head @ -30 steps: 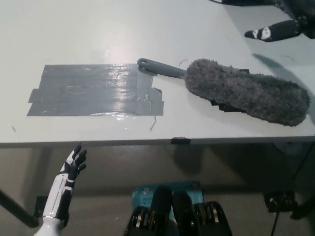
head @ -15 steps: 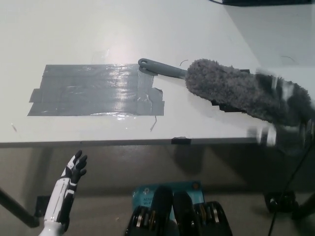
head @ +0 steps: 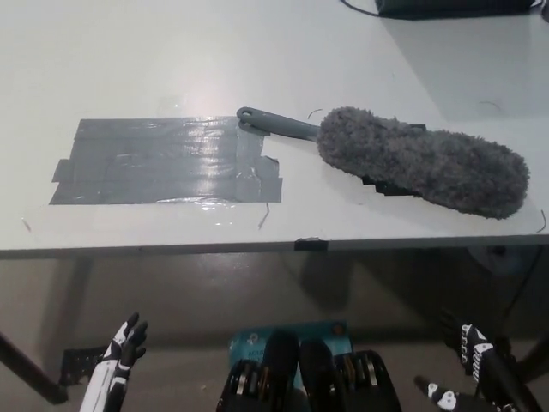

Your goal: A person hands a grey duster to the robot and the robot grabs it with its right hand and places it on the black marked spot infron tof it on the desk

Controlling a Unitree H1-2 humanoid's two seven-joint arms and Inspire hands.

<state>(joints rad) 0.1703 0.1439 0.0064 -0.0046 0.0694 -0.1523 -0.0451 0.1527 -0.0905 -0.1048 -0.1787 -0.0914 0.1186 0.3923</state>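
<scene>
A pale grey-white tabletop (head: 214,51) fills the upper part of the head view, lit evenly, with light glinting off a patch of grey tape (head: 163,160) stuck flat on it. Below the front edge lies a dim, brownish floor (head: 197,292). A dark table leg (head: 30,369) slants at lower left.

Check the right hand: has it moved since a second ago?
Yes. The right hand was over the desk's right part, just behind the duster; it now hangs below the desk's near edge at lower right, empty, clear of the grey duster.
</scene>
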